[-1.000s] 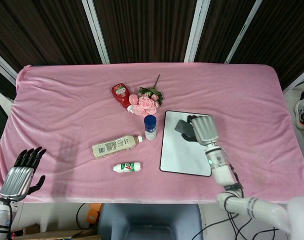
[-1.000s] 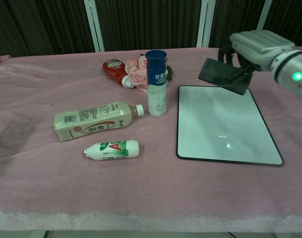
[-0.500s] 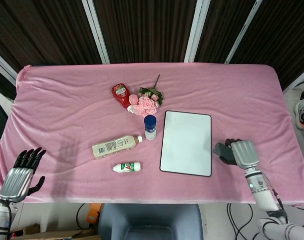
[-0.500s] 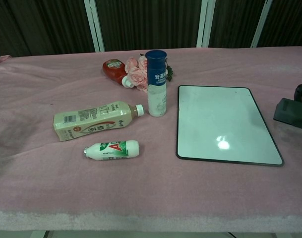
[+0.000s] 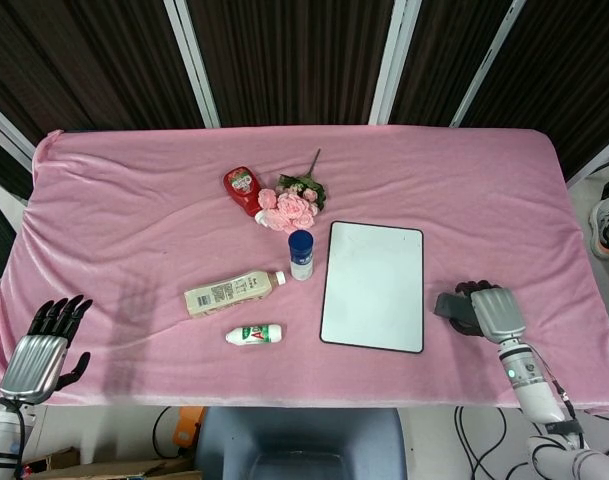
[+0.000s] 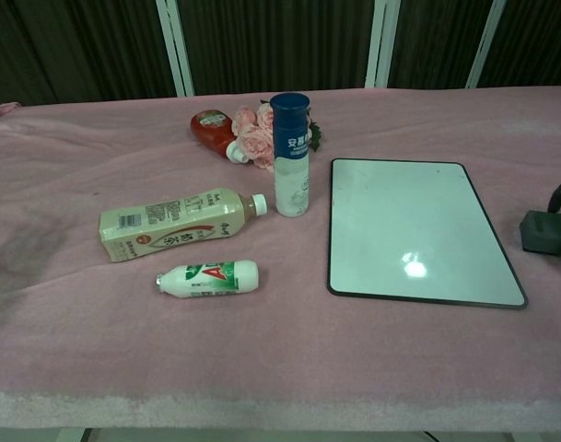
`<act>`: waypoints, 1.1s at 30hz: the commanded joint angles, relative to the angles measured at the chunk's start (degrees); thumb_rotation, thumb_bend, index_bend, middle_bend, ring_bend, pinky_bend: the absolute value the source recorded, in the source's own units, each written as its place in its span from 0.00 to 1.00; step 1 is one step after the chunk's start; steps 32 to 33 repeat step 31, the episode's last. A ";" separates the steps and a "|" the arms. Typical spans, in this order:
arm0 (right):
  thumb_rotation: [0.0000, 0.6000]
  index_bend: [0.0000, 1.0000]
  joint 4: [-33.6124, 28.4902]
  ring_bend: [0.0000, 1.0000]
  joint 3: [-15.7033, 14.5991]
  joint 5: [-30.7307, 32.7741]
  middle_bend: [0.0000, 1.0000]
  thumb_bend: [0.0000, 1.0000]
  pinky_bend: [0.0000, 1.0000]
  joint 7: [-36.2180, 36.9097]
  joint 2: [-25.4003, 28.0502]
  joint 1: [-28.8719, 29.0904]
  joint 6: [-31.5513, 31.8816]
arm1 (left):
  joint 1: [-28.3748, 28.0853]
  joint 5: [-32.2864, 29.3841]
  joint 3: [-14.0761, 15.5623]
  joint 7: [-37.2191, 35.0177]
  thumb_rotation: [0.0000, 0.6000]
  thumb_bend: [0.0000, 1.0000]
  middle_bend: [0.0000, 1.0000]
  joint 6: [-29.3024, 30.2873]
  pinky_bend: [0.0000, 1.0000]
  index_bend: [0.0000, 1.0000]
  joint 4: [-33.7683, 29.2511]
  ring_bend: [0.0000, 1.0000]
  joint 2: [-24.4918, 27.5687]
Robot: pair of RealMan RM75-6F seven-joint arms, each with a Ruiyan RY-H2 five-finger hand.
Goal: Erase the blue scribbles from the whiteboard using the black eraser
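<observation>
The right hand sits on the pink tablecloth just beside the whiteboard, on its right-hand edge side, w/ fingers curled over the black eraser; the eraser pokes out past the fingertips toward the board. Whether the fingers are clamped on it or just draped over it I can't tell, since the chest view only catches the eraser at the frame edge w/ a dark finger arching above it. The board face looks clean white in both views, only a lamp glare spot, no blue marks visible, so prob. the wiping is done and the hand is parking the eraser off the board to leave the surface free. Vs. 1 s ago: the hand was then up over the board's far corner holding the eraser aloft; half a sec ago it was already down beside the board, and now it has slid a touch further toward the table's near edge and lower. The left hand hovers over the table's near left corner, fingers apart and holding nothing, unchanged across frames, kept well apart from the work. Beyond the right fingertips, across the board, stand the blue-capped bottle, the milk-tea bottle, the small green-label bottle, ketchup bottle and pink flowers, none moved.
</observation>
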 commanded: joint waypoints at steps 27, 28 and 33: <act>1.00 0.00 -37.27 0.00 -1.29 -5.96 0.07 0.31 0.11 -14.39 22.35 -14.72 22.78 | 1.63 2.66 0.09 -2.31 1.00 0.41 0.02 4.37 0.05 0.00 0.41 0.02 0.53; 1.00 0.00 -37.21 0.00 -1.48 -6.49 0.07 0.31 0.11 -14.68 22.16 -15.06 23.23 | 1.71 2.75 0.09 -2.43 1.00 0.41 0.02 4.55 0.05 0.00 0.45 0.02 0.54; 1.00 0.00 -36.95 0.00 -1.89 -7.40 0.07 0.31 0.11 -15.35 21.85 -15.61 23.38 | 1.85 3.02 -0.01 -2.71 1.00 0.41 0.01 5.04 0.05 0.00 0.57 0.01 0.50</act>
